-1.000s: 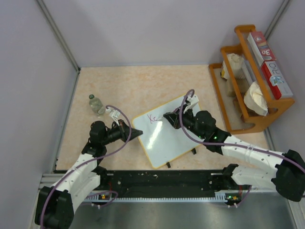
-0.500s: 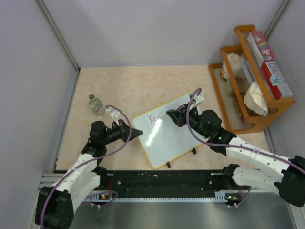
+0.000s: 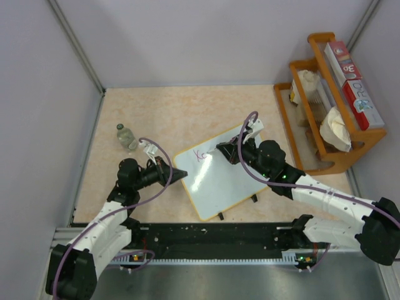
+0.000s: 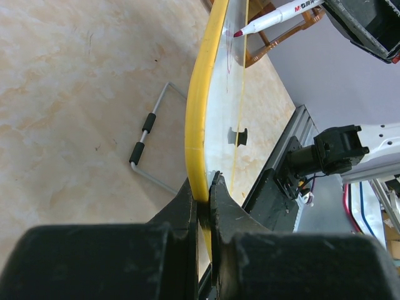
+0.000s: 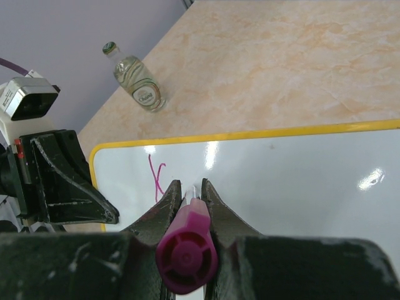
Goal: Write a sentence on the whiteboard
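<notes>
The whiteboard (image 3: 222, 181) lies tilted on the table, white with a yellow rim (image 4: 199, 119). My left gripper (image 3: 181, 175) (image 4: 203, 189) is shut on its left rim. My right gripper (image 3: 224, 151) (image 5: 190, 187) is shut on a purple-capped marker (image 5: 186, 250) (image 4: 278, 14). The marker's tip points down at the board's upper left part. The sentence (image 3: 200, 154) (image 5: 155, 175) is a few pink strokes, a "K" and a small curve. The tip itself is hidden behind the fingers in the right wrist view.
A small glass bottle (image 3: 127, 136) (image 5: 139, 78) stands on the table left of the board. A wooden rack (image 3: 328, 100) with boxes and cloths sits at the right wall. A wire stand (image 4: 147, 147) shows under the board. Side walls enclose the table.
My right gripper with the marker swung slightly right, then came back left over the board's upper left. The left gripper and the board have not moved.
</notes>
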Robot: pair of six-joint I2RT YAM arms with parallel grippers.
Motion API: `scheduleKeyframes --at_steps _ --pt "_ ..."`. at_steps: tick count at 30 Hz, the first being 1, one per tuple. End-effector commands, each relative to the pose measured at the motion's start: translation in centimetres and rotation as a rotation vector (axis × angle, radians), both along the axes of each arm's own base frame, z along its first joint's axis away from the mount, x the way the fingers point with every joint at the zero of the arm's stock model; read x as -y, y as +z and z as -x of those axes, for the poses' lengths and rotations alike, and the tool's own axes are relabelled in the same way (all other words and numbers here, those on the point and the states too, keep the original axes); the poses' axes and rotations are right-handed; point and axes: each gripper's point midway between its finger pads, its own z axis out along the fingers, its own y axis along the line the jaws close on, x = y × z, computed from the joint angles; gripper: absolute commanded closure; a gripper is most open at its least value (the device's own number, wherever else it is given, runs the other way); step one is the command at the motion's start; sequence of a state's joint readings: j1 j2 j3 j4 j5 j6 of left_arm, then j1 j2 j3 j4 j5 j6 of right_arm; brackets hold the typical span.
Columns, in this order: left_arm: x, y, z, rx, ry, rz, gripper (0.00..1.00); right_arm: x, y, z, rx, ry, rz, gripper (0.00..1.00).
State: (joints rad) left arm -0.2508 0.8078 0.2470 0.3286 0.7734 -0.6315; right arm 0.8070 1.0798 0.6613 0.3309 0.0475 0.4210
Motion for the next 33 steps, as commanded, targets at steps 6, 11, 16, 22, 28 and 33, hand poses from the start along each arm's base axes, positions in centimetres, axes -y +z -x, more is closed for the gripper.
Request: scheduleKeyframes --at_steps 6,11,16,22,28,33 --pt "-0.7 -3.2 0.2 0.064 -0.028 -0.144 1.0 0.0 0.6 -0.5 0.009 -0.01 -0.02 1.0" --pt "-0.7 -3.1 0.1 0.067 -0.026 -0.144 1.0 0.9 -0.1 -0.9 -0.006 -0.065 0.001 1.0" --pt "-0.7 -3.1 0.2 0.066 -0.028 -0.144 1.0 1.9 -0.1 -1.6 -0.01 -0.12 0.012 1.0" --pt "-0.7 -3.1 0.2 0.066 -0.029 -0.143 1.0 2.0 1.0 -2.2 0.004 -0.14 -0.004 1.0" --pt "-0.7 -3.1 0.2 0.067 -0.03 -0.143 1.0 1.3 2.3 -2.4 0.022 -0.12 -0.025 1.0" --pt "-0.7 -3.1 0.2 0.067 -0.032 -0.143 1.0 0.5 1.9 -2.0 0.016 -0.071 -0.024 1.0"
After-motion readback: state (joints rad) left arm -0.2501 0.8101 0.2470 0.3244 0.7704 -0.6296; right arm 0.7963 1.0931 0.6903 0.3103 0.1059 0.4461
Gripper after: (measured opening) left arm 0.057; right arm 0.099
